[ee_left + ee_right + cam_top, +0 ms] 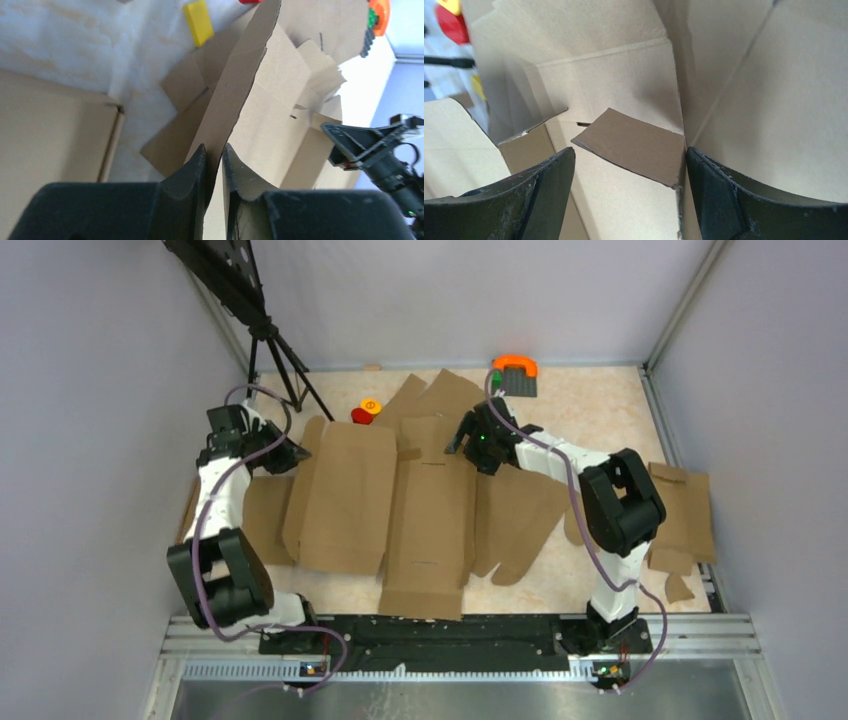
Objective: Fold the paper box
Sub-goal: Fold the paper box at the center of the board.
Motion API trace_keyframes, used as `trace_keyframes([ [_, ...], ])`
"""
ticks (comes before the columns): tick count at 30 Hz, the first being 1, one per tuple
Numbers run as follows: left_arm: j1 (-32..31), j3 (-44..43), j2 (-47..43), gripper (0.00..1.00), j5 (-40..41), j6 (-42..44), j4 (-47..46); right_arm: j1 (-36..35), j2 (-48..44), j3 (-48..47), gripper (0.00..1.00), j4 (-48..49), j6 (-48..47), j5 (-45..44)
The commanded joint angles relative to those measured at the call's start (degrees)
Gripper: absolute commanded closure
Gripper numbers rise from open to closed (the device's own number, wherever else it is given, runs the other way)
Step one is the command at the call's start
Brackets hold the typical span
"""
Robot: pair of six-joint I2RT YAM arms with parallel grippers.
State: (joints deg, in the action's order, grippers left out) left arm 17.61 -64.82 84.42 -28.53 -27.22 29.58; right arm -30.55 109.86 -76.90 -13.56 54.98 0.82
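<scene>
The paper box (430, 520) is a big brown die-cut sheet spread over the middle of the table, its left panel (345, 495) lifted off the surface. My left gripper (293, 456) is at that panel's far left edge. In the left wrist view the left gripper (215, 155) is shut on the panel's thin edge (240, 90), which rises between the two fingers. My right gripper (463, 437) hangs open over the sheet's far middle. In the right wrist view a small flap (634, 145) lies between its spread fingertips (551, 170), untouched.
A yellow block (370, 405) and a red piece (360, 417) lie just beyond the sheet. An orange and green item on a dark plate (515, 372) sits at the back. A tripod (272, 340) stands back left. A smaller cardboard slab (688, 505) and scraps (680, 588) lie right.
</scene>
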Motion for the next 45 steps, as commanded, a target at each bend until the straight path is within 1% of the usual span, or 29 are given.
trace_keyframes([
  [1, -0.4, 4.7, -10.1, 0.82, -3.7, -4.4, -0.5, -2.7, -7.5, 4.6, 0.20, 1.4, -2.9, 1.5],
  [3, -0.3, 6.5, -12.4, 0.81, -3.4, -4.6, 0.5, -2.7, -8.6, 6.4, 0.20, 2.9, -5.3, 3.6],
  [8, 0.0, 6.1, -12.4, 0.82, -4.7, -1.9, 4.0, -2.7, -9.5, 6.6, 0.20, 1.8, -20.6, 5.6],
  [10, 0.1, 4.5, -11.3, 0.86, -5.8, -1.1, 6.0, -2.5, -10.2, 7.2, 0.17, 1.5, -25.0, 5.2],
  [11, 0.1, 3.8, -10.9, 0.88, -6.3, -0.8, 6.6, -2.2, -10.5, 7.7, 0.15, 1.5, -26.3, 5.3],
  [13, 0.2, 2.6, -10.6, 0.94, -7.5, 0.3, 7.2, -1.0, -11.3, 9.1, 0.04, 2.1, -26.8, 6.6],
  [14, 0.2, 2.3, -10.8, 0.94, -8.0, 1.0, 7.3, -0.1, -11.9, 10.4, 0.02, 3.3, -26.4, 8.0],
  [17, 0.2, 2.7, -11.1, 0.93, -9.3, 1.7, 6.1, 3.5, -13.6, 15.0, 0.01, 9.4, -23.2, 14.7],
  [19, 0.2, 4.0, -10.8, 0.93, -10.7, 1.4, 4.4, 5.5, -14.1, 16.6, 0.01, 11.3, -21.4, 17.9],
  [21, 0.2, 5.6, -11.0, 1.00, -11.2, 1.2, 3.0, 6.0, -14.2, 16.1, 0.01, 9.7, -22.9, 17.8],
  [22, 0.2, 6.2, -11.6, 1.00, -10.8, 1.2, 2.5, 5.9, -14.2, 15.5, 0.01, 8.3, -24.1, 17.3],
  [24, 0.2, 6.7, -12.6, 1.00, -9.9, 1.6, 2.4, 5.8, -14.7, 15.2, 0.01, 6.9, -25.2, 16.9],
  [26, 0.2, 7.0, -13.3, 0.96, -9.7, 1.8, 2.2, 5.8, -15.9, 15.6, 0.01, 6.5, -26.3, 14.0],
  [31, 0.2, 8.3, -14.8, 0.96, -9.7, 1.7, 0.4, 6.2, -20.3, 20.1, 0.01, 11.6, -27.8, 7.2],
  [33, 0.3, 8.7, -15.1, 0.95, -9.8, 1.6, -0.1, 6.9, -22.5, 22.5, 0.01, 14.8, -27.4, 5.7],
  [35, 0.4, 9.5, -16.0, 0.93, -9.3, 1.2, -1.1, 8.2, -24.8, 25.4, 0.01, 19.1, -26.4, 7.2],
  [37, 0.6, 10.5, -17.1, 0.96, -9.0, 0.9, -2.4, 9.8, -26.0, 27.7, 0.01, 22.2, -24.6, 11.8],
  [38, 0.7, 11.0, -17.6, 1.00, -8.9, 0.8, -2.8, 10.6, -25.7, 28.1, 0.01, 22.7, -23.4, 13.4],
  [40, 0.7, 12.1, -18.5, 1.00, -8.5, 0.4, -3.8, 11.8, -24.1, 27.5, 0.01, 21.8, -22.2, 15.2],
  [42, 0.7, 13.4, -19.6, 1.00, -8.8, -0.3, -5.5, 12.2, -22.7, 25.9, 0.01, 17.6, -22.2, 12.7],
  [43, 0.7, 14.2, -20.1, 1.00, -9.0, -0.6, -6.4, 12.3, -22.9, 25.8, 0.01, 16.7, -22.2, 10.4],
  [45, 0.7, 15.3, -20.9, 1.00, -8.9, -0.9, -7.5, 12.3, -24.5, 26.6, 0.01, 16.7, -22.1, 8.4],
])
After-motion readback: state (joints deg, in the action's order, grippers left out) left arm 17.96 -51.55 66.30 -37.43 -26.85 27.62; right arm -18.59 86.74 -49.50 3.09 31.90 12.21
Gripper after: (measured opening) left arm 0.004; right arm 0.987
